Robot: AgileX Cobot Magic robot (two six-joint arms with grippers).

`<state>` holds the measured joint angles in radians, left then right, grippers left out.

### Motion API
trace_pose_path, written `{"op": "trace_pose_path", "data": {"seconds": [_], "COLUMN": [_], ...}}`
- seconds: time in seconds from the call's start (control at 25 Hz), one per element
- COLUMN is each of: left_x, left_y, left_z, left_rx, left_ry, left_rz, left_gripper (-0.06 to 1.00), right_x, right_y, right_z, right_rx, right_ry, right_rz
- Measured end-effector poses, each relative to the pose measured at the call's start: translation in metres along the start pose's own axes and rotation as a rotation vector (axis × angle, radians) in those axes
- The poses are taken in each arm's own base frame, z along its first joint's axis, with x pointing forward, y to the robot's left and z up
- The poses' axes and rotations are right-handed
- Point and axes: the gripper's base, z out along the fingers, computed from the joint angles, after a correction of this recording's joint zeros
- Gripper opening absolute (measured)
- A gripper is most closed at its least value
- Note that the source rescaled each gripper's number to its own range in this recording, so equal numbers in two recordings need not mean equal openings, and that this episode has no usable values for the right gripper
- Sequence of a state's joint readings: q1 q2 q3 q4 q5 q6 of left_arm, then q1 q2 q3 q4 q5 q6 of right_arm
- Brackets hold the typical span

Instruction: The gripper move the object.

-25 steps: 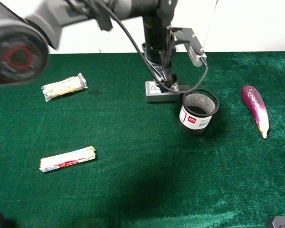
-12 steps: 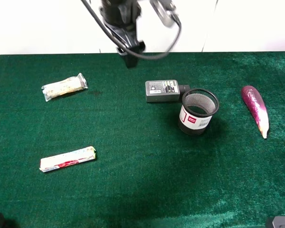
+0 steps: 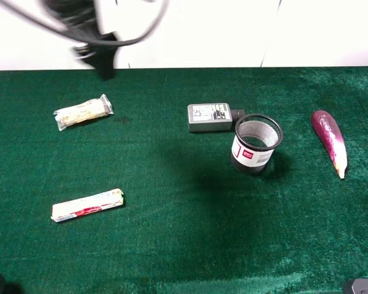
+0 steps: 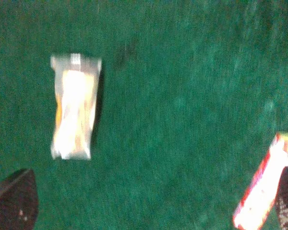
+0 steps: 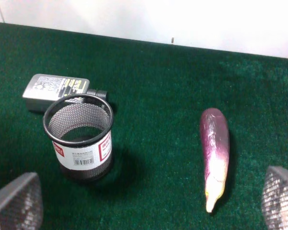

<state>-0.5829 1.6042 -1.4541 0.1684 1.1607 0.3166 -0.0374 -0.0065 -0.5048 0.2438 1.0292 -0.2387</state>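
Observation:
The object, a flat silver-grey adapter box [image 3: 210,117] with a dark stub, lies label up at the back of the green table, its stub end next to the black mesh cup [image 3: 256,144]. It also shows in the right wrist view [image 5: 55,91]. My left gripper [image 3: 105,70] is a dark blur at the far left back, well away from the box. In its wrist view the left gripper [image 4: 149,206] is open and empty above a wrapped snack bar [image 4: 74,113]. My right gripper [image 5: 149,206] is open and empty, facing the cup [image 5: 79,136].
A purple eggplant [image 3: 330,139] lies at the right and shows in the right wrist view [image 5: 215,153]. One snack bar [image 3: 83,112] lies at the back left, a second [image 3: 87,204] at the front left, also in the left wrist view [image 4: 264,189].
My left arm has swung from over the adapter box up and far to the left. The box stays flat beside the cup. The right arm's side is unchanged.

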Motion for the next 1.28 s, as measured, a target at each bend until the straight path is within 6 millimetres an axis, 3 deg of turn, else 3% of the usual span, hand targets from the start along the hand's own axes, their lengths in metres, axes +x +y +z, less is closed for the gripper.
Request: {"op": "trace_pose_path", "data": {"seconds": [0.16,0.36,0.68,0.96,1.28], "left_x": [0.059,0.128,0.21,0.247,0.262], "left_y": [-0.004,-0.024,-0.064,-0.097,-0.104], "left_z": [-0.006,-0.017,-0.018,0.004,-0.003], "left_rx": [-0.009,-0.028,-0.037,0.079,0.065], "left_ry": [0.042,0.023,-0.092,-0.167,-0.305], "left_rz": [-0.077,-0.209,-0.412,-0.531,-0.55], "left_gripper": [1.0,1.0,1.0,1.0,1.0], "right_x": [0.0,0.0,0.0,0.0,0.0], "right_y": [0.0,0.0,0.0,0.0,0.0], "right_z": [0.0,0.0,0.0,0.0,0.0], "right_rx": [0.0,0.0,0.0,0.0,0.0], "right_ry": [0.0,-0.001,-0.001,-0.001,-0.001], "right_rz": [0.0,0.0,0.0,0.0,0.0]}}
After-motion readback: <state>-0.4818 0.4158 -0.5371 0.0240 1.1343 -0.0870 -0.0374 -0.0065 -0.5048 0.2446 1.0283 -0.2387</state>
